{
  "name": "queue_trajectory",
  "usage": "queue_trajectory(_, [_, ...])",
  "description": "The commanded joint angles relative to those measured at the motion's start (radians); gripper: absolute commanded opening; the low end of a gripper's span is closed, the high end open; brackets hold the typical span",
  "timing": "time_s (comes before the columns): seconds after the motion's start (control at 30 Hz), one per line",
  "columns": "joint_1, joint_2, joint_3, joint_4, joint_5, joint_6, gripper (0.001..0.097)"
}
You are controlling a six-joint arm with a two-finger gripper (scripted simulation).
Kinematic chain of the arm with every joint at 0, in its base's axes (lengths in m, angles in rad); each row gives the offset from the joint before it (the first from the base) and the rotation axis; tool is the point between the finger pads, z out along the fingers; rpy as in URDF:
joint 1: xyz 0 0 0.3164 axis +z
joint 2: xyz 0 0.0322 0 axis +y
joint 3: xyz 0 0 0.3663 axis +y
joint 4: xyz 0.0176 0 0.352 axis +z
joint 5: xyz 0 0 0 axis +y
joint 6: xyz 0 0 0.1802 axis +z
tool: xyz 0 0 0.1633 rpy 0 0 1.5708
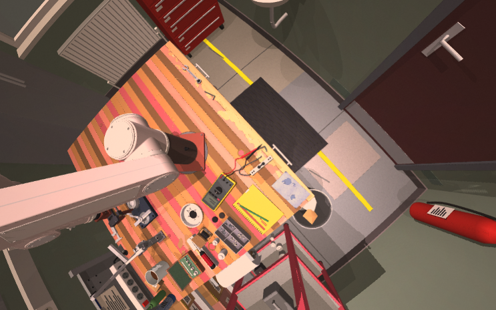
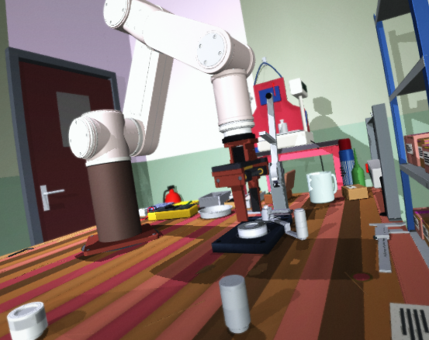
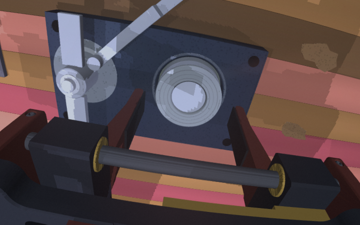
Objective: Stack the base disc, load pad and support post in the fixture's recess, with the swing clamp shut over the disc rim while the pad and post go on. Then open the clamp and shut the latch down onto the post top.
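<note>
The grey base disc [image 3: 188, 90] [image 2: 252, 229] sits in the round recess of the dark fixture plate [image 3: 153, 81] [image 2: 249, 240]. The swing clamp [image 3: 72, 81] [image 2: 294, 225] stands on its pivot at the plate's side, its arm turned away from the disc. The latch bar [image 2: 272, 147] stands raised from the pivot. The support post [image 2: 234, 303] stands upright on the bench nearer the second side camera. The load pad [image 2: 27, 320] lies further out, to the left of the post. My gripper [image 3: 185, 123] [image 2: 245, 209] hangs just above the disc and is open, holding nothing.
Behind the fixture stand a white mug [image 2: 321, 186], a shallow dish [image 2: 216, 210], a yellow-edged multimeter and a yellow notepad [image 2: 173, 210]. The robot base [image 2: 113, 198] stands to the left. A blue shelf rack [image 2: 414, 112] borders the bench on the right, with a caliper [image 2: 385, 244] beside it.
</note>
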Motion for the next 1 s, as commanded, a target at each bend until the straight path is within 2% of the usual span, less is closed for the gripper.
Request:
queue_trajectory(0.0, [0.0, -0.003, -0.002, 0.0, 0.004, 0.0, 0.0795])
queue_trajectory(0.23, [0.0, -0.011, -0.005, 0.0, 0.016, 0.0, 0.0795])
queue_trajectory(0.3, [0.0, -0.024, -0.013, 0.0, 0.036, 0.0, 0.0795])
queue_trajectory(0.37, [0.0, -0.053, -0.031, 0.0, 0.082, 0.0, 0.0795])
queue_trajectory(0.53, [0.0, -0.139, -0.115, 0.0, 0.25, 0.0, 0.0795])
queue_trajectory(0.63, [0.0, -0.163, -0.152, 0.0, 0.313, 0.0, 0.0795])
queue_trajectory(0.97, [0.0, -0.167, -0.158, 0.0, 0.325, 0.0, 0.0795])
